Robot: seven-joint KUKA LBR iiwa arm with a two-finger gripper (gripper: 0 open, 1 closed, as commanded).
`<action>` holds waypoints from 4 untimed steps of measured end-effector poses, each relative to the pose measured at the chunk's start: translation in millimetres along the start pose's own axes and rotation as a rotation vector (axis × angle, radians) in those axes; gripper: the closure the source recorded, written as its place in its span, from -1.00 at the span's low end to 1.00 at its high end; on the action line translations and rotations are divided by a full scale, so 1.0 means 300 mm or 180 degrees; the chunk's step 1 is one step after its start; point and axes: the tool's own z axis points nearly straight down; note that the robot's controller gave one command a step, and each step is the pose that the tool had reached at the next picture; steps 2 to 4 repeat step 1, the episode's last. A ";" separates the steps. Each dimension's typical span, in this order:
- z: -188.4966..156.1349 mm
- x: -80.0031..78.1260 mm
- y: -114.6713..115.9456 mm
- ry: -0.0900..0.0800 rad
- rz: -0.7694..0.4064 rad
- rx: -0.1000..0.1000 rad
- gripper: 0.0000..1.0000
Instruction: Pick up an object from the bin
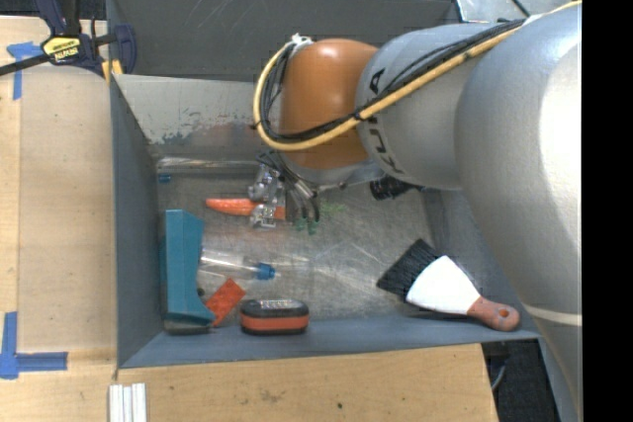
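My gripper (267, 203) hangs low in the middle of the bin, below the arm's wrist. It is right at the right end of an orange carrot-shaped thing (229, 207) that lies on the bin floor pointing left. A small green thing (308, 225) lies just to the gripper's right. In front of the gripper rests a clear tube with a blue cap (242, 267).
A teal block (184, 267) stands along the left wall, with a small orange piece (226, 297) and a black-and-orange oval thing (274, 315) by the front wall. A brush with black bristles, white body and reddish handle (445, 288) lies front right. Clear plastic (198, 167) lies at the back.
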 end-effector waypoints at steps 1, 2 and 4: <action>-0.034 0.001 -0.001 0.0005 -0.0001 0.0002 1.00; -0.034 0.001 -0.001 0.0005 -0.0001 0.0002 1.00; -0.034 0.001 -0.001 0.0005 -0.0001 0.0002 1.00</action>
